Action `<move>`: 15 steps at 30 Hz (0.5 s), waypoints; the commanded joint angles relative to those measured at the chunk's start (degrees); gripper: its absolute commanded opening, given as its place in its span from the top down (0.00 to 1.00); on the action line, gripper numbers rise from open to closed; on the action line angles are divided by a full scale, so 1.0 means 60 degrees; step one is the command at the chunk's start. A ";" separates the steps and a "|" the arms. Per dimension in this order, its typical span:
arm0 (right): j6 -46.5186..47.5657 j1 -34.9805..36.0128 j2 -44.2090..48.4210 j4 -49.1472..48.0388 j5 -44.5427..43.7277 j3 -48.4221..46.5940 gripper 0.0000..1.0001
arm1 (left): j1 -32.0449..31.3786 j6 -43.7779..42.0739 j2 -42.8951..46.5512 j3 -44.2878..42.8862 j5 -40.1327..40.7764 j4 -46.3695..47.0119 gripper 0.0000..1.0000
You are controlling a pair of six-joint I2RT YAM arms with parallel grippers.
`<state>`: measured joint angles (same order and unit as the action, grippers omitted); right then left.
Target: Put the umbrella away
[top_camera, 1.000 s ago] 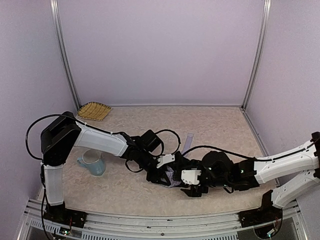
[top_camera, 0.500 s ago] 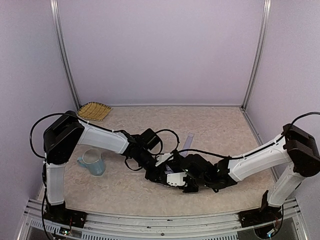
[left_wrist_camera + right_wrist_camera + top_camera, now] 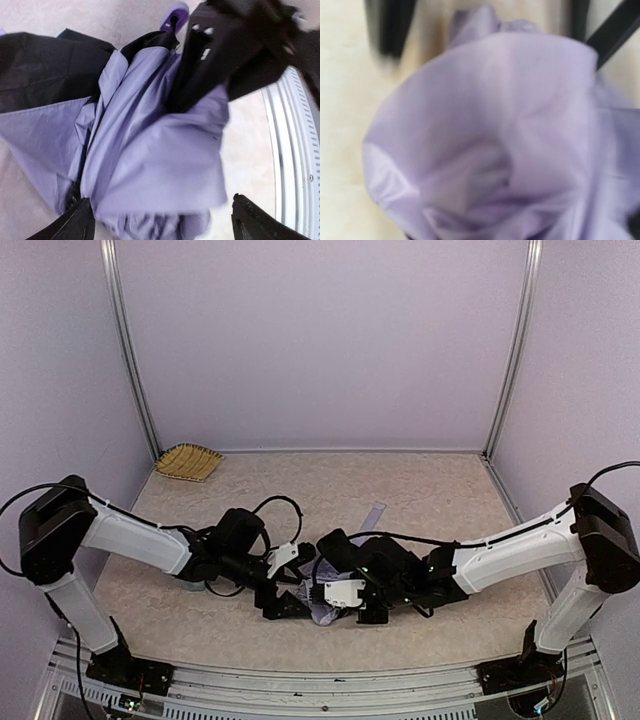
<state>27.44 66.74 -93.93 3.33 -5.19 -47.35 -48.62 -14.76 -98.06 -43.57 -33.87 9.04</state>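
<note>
The umbrella [image 3: 325,612] lies crumpled on the table between the two arms, with lavender fabric outside and black lining showing. Its fabric [image 3: 150,150] fills the left wrist view, and the small lavender handle [image 3: 177,11] is at the top edge. My left gripper [image 3: 285,600] is open just left of the bundle. Its black fingertips [image 3: 80,222] straddle the near edge of the cloth without touching it. My right gripper [image 3: 347,602] is shut on a fold of the umbrella from the right, and shows as a black shape [image 3: 220,60] in the left wrist view. In the right wrist view blurred fabric [image 3: 495,140] hides its fingers.
A woven straw basket [image 3: 188,461] sits at the back left corner. A pale mug [image 3: 193,586] peeks out behind the left forearm. A lavender strap [image 3: 375,516] lies on the table behind the umbrella. The metal rail [image 3: 292,150] of the near table edge runs in front of the bundle.
My left gripper let go of the umbrella, opened and pulled back left toward the base. My right gripper slid left onto the bundle and closed on the fabric.
</note>
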 commanded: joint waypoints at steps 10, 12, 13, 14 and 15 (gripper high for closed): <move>-0.0962 -0.1356 -0.1120 0.3887 0.4695 -0.0845 1.00 | -0.1208 -0.2217 0.3895 0.3245 0.2295 0.3673 0.14; -0.0863 -0.1515 -0.1254 0.3890 0.4868 -0.0994 1.00 | -0.1361 -0.2527 0.3682 0.3216 0.2223 0.3507 0.14; -0.0796 -0.1582 -0.1316 0.3904 0.5009 -0.1090 1.00 | -0.1379 -0.2585 0.3514 0.3129 0.2093 0.3396 0.14; -0.0750 -0.1690 -0.1388 0.3931 0.5179 -0.1187 1.00 | -0.1375 -0.2667 0.3336 0.3006 0.1880 0.3228 0.14; -0.0719 -0.1761 -0.1451 0.3964 0.5330 -0.1277 1.00 | -0.1398 -0.2798 0.3138 0.2832 0.1748 0.3019 0.13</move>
<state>22.94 57.78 -99.88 20.69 21.32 -53.84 -56.62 -26.11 -76.14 -25.12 -23.35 30.30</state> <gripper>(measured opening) 0.008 0.863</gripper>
